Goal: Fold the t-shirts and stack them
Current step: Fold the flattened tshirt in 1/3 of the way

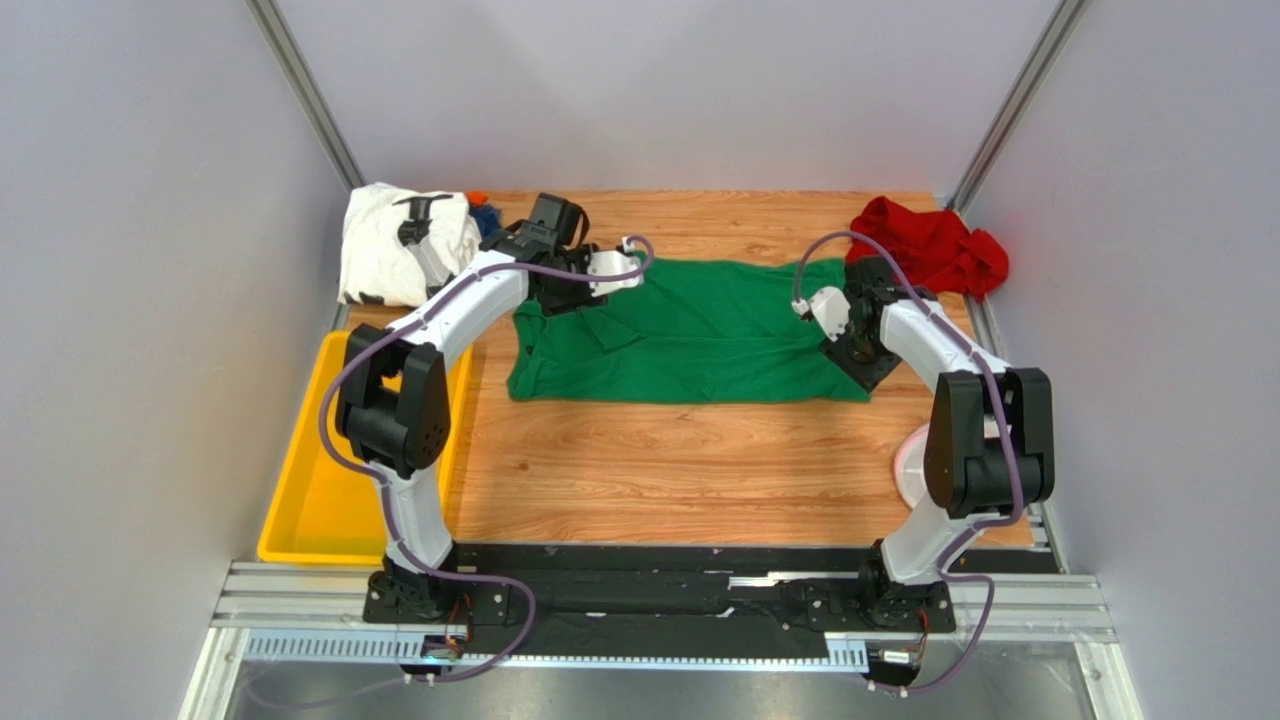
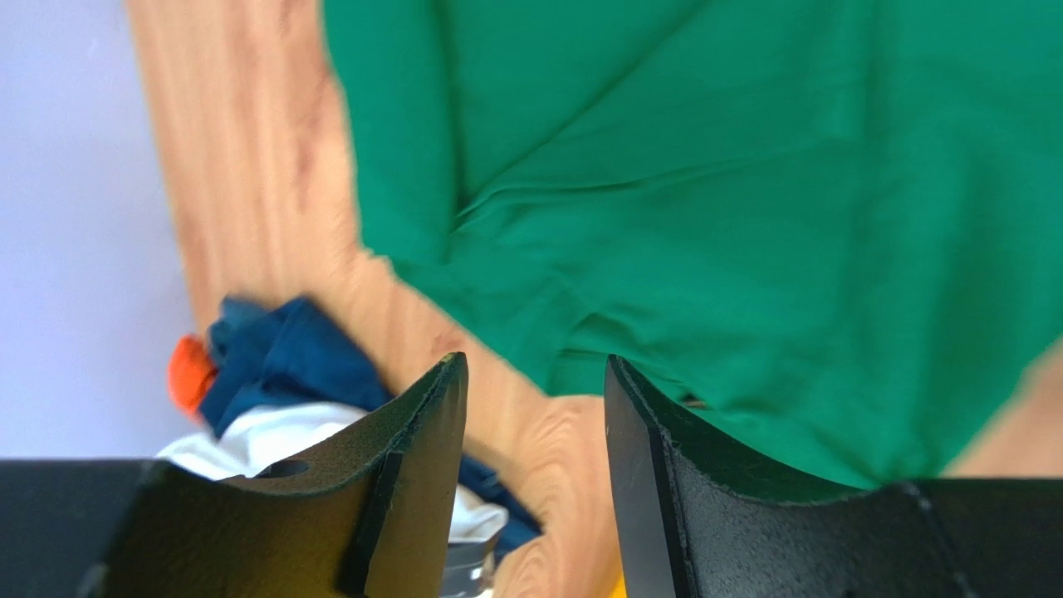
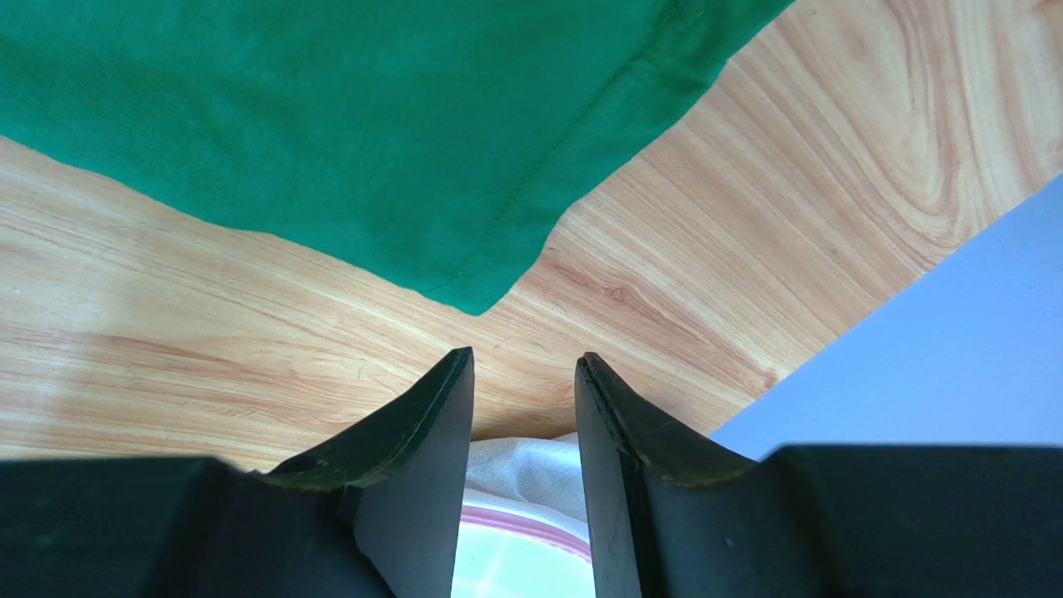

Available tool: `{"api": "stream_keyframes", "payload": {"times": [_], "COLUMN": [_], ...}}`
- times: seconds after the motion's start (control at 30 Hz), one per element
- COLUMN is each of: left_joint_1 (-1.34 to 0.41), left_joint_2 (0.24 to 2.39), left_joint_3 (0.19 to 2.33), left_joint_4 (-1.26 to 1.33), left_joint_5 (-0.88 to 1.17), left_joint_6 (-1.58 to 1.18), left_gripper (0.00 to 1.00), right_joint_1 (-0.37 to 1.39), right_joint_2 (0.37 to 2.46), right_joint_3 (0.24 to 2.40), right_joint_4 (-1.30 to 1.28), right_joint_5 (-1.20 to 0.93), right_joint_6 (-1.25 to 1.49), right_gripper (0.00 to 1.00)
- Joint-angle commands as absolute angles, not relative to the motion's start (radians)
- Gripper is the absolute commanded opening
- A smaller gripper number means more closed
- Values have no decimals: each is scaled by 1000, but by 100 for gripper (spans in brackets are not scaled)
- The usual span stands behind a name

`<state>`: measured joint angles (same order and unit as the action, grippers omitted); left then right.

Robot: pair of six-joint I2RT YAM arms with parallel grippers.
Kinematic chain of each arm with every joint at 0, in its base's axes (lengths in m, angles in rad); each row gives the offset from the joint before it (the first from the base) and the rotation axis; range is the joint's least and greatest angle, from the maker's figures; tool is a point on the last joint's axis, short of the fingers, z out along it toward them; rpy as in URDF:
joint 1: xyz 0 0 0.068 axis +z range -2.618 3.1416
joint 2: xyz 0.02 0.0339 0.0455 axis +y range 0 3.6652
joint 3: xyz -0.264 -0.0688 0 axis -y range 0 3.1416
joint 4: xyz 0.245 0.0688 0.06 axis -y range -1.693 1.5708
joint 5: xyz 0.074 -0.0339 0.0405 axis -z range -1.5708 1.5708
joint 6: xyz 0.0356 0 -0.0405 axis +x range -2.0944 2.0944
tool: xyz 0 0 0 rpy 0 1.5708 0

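Both arms are built alike, with smooth white tubular links joined by blocky black joint housings. The left arm and the right arm each carry a thin lilac-grey cable that loops loosely along the outside. Each arm stands on a black base. The left gripper and the right gripper have matte black fingers, broad at the root and tapering to curved points, with slightly rough edges. One left finger shows a small round hole.

Tray left of middle shirt
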<state>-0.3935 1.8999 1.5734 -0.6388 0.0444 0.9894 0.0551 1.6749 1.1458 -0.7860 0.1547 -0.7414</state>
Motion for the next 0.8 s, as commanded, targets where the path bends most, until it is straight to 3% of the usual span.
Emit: {"api": "stream_keyframes", "payload": {"times": [0.0, 0.77], "left_joint_1": [-426, -491], "left_joint_2": [1870, 2077], "left_joint_3": [1582, 1709], "left_joint_4": [-775, -790], "left_joint_5": [212, 209], "left_joint_6": [986, 989], "left_gripper": [53, 51], "right_joint_1": [61, 64], "right_joint_2": [1641, 1624], "right_joint_3": [1141, 1085], "right_joint_4": [-772, -744], "right_joint_5": [146, 141], "right_joint_6": [-716, -716], "right_gripper": [40, 40]}}
